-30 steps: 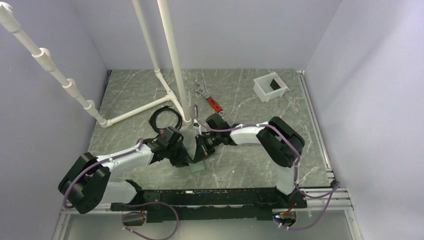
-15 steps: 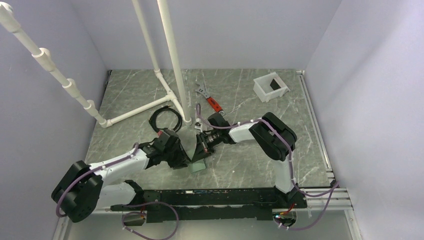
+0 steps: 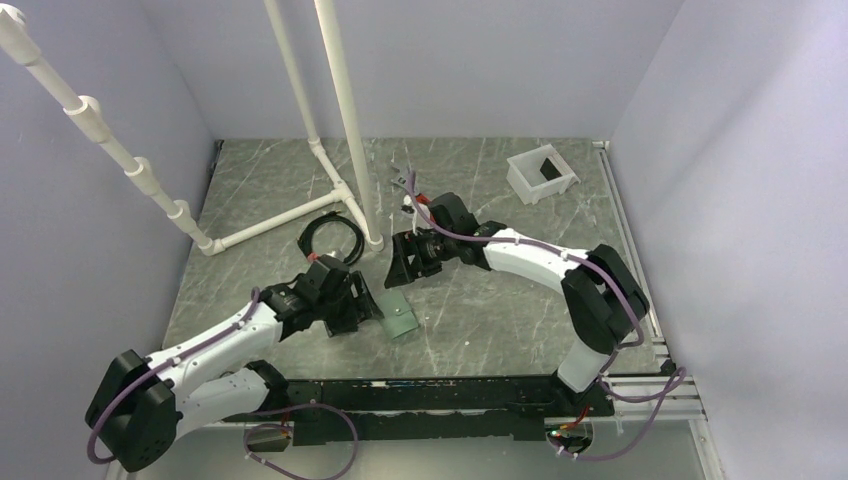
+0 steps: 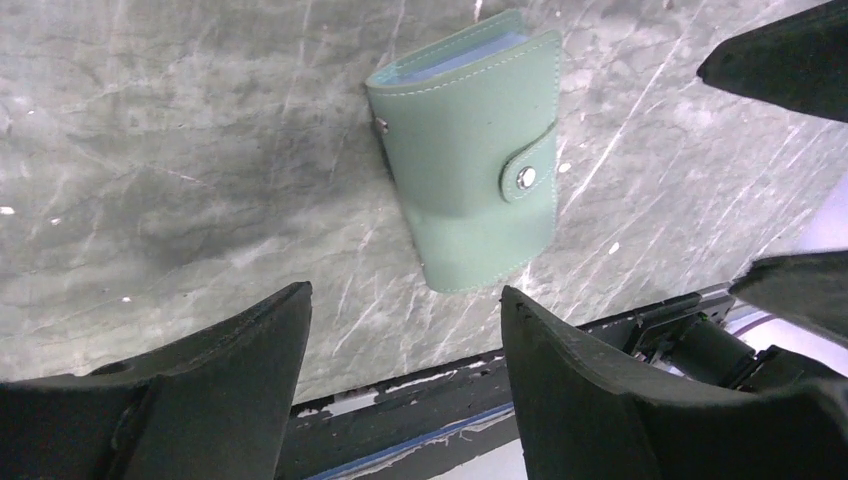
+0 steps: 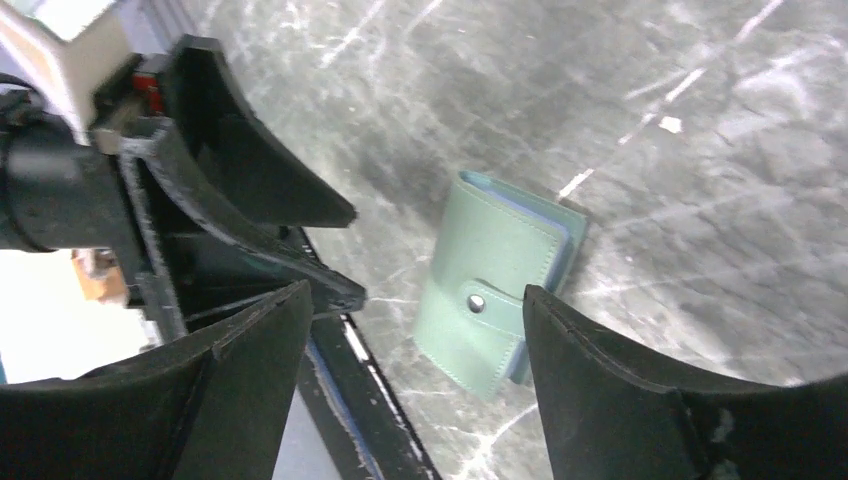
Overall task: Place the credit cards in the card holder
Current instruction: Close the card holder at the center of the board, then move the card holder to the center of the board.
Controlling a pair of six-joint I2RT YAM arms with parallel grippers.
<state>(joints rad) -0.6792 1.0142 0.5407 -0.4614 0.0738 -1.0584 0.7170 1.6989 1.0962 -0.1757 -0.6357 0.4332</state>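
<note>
The card holder [image 3: 400,319], a grey-green wallet, lies flat and closed on the marble table, its strap snapped shut [image 4: 470,170] [image 5: 495,285]. A pale blue edge shows along its open side. The credit cards are hidden. My left gripper [image 3: 362,305] [image 4: 403,295] hangs open just left of the holder, nothing between its fingers. My right gripper [image 3: 400,268] [image 5: 415,290] hovers open behind and above the holder, also empty. Each wrist view shows the other gripper's black fingers [image 5: 260,170] [image 4: 780,70].
A white pipe frame [image 3: 300,215] stands at the back left, with a black cable coil [image 3: 330,238] beside it. A wrench [image 3: 402,180] peeks out behind the right arm. A white tub [image 3: 541,173] sits at the back right. A black rail [image 3: 400,395] borders the near edge.
Both grippers have opened and drawn back from the card holder, the right one up and away, the left one to the left. The holder now lies free on the table.
</note>
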